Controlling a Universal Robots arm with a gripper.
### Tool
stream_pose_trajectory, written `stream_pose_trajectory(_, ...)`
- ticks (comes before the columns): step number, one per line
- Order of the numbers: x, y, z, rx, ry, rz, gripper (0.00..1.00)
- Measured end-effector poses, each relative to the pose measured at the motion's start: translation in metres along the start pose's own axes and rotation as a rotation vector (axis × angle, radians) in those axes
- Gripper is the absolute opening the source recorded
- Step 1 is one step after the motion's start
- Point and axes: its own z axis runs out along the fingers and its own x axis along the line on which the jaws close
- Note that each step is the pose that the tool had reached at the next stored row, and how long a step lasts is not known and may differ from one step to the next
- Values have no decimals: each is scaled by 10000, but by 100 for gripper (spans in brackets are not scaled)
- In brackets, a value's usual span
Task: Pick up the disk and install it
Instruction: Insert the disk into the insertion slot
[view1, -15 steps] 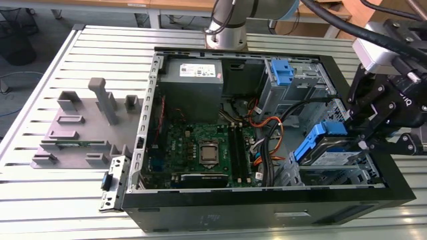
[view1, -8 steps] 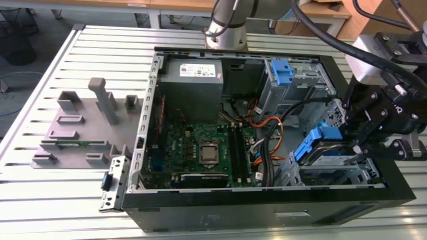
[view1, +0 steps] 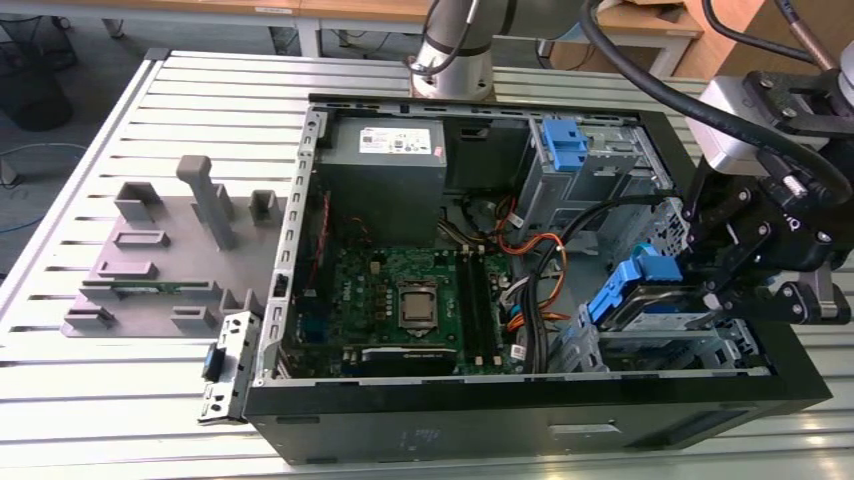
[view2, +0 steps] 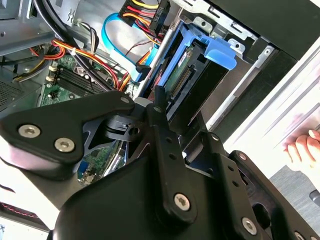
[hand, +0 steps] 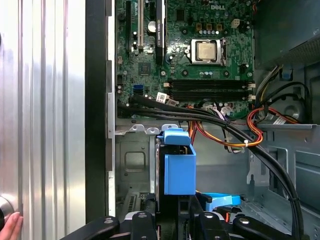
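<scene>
Pickup looks done and installation is under way: the gripper (view1: 694, 275) hangs over the corner of the open computer case (view1: 534, 405) on the exterior view's right, its fingers (hand: 150, 220) clamped on the disk (view1: 643, 285), whose blue carrier stands up between them in the first wrist view. The disk sits tilted in the mouth of the metal drive cage (view1: 667, 345), with its blue top well proud of the cage, so I judge it entered but not yet seated. Besides the cage, the case holds the motherboard (view1: 400, 300), a grey power supply (view1: 387, 150), loose cables (view1: 534, 250) and, in a further bay, a bare blue bracket (view1: 567, 145). A person's hand (view2: 300, 147) rests on the slatted worktop (view1: 107, 400) beside the case.
</scene>
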Motion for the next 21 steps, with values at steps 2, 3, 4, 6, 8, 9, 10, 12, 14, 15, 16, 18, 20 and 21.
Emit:
stream_pose_trajectory(2, 0, 0, -1, 0, 2, 0, 35)
stream_pose_trajectory(3, 0, 0, -1, 0, 3, 0, 35)
stream_pose_trajectory(4, 0, 0, 0, 0, 2, 0, 35)
stream_pose_trajectory(6, 0, 0, -1, 0, 5, 1, 36)
stream_pose_trajectory(8, 0, 0, 1, 0, 0, 1, 42)
stream_pose_trajectory(9, 0, 0, 1, 1, 1, 0, 42)
stream_pose_trajectory(10, 0, 0, 1, 0, 2, 0, 42)
stream_pose_trajectory(12, 0, 0, 2, 1, 2, 0, 42)
stream_pose_trajectory(14, 2, 0, 25, 41, -7, -2, 42)
stream_pose_trajectory(15, 2, 1, 37, 68, -6, -3, 42)
stream_pose_trajectory(16, 2, 0, 48, 89, -7, -5, 42)
stream_pose_trajectory(18, -8, 0, 61, 104, -4, -8, 42)
stream_pose_trajectory(20, -25, 0, 75, 109, -6, -6, 42)
stream_pose_trajectory(21, -31, 0, 85, 109, -8, -7, 42)
